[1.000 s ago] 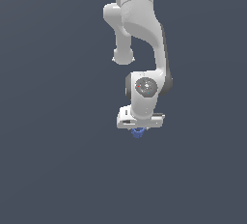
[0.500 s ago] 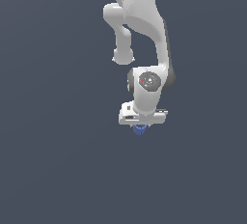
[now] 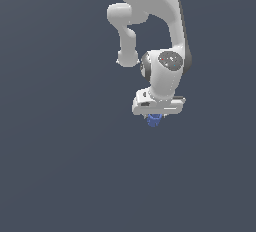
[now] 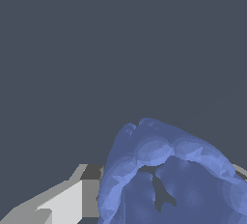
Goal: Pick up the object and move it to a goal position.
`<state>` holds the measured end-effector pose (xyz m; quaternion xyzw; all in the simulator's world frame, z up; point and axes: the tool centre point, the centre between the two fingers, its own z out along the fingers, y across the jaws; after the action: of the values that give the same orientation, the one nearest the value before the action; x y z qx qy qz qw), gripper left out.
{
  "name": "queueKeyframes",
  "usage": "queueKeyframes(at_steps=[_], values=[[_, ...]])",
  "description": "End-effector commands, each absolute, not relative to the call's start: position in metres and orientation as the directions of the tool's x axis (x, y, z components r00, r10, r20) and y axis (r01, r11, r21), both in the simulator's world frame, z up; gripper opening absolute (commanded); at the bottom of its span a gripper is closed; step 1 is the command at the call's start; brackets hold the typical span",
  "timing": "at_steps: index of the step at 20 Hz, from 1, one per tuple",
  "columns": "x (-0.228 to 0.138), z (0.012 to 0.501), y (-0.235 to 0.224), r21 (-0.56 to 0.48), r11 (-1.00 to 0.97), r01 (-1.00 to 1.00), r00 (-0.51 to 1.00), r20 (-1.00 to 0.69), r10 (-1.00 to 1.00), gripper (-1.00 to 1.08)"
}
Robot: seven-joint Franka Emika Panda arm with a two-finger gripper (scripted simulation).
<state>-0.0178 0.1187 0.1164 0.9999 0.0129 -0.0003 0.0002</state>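
In the exterior view the white arm reaches down and its gripper (image 3: 155,118) is shut on the object (image 3: 154,120), a small blue ribbed ring that pokes out just under the white hand. The wrist view shows the object (image 4: 169,175) very close, a blue hollow lumpy ring filling much of the picture, with one grey and white finger (image 4: 72,199) pressed against its side. The other finger is mostly hidden behind the ring.
A plain dark grey surface fills both views around the arm. No other objects, containers or goal marker show.
The arm has swung toward the exterior view's right and a little upward, carrying the blue ring along in its grip. The wrist has also turned slightly.
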Motion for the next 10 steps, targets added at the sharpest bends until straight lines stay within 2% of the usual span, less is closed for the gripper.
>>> queueKeyframes(at_steps=[1, 10], values=[[-0.032, 0.136, 0.133, 0.001, -1.0, 0.027, 1.0, 0.0, 0.027, -1.0], [-0.079, 0.201, 0.181, 0.002, -1.0, 0.027, 1.0, 0.001, 0.027, -1.0]])
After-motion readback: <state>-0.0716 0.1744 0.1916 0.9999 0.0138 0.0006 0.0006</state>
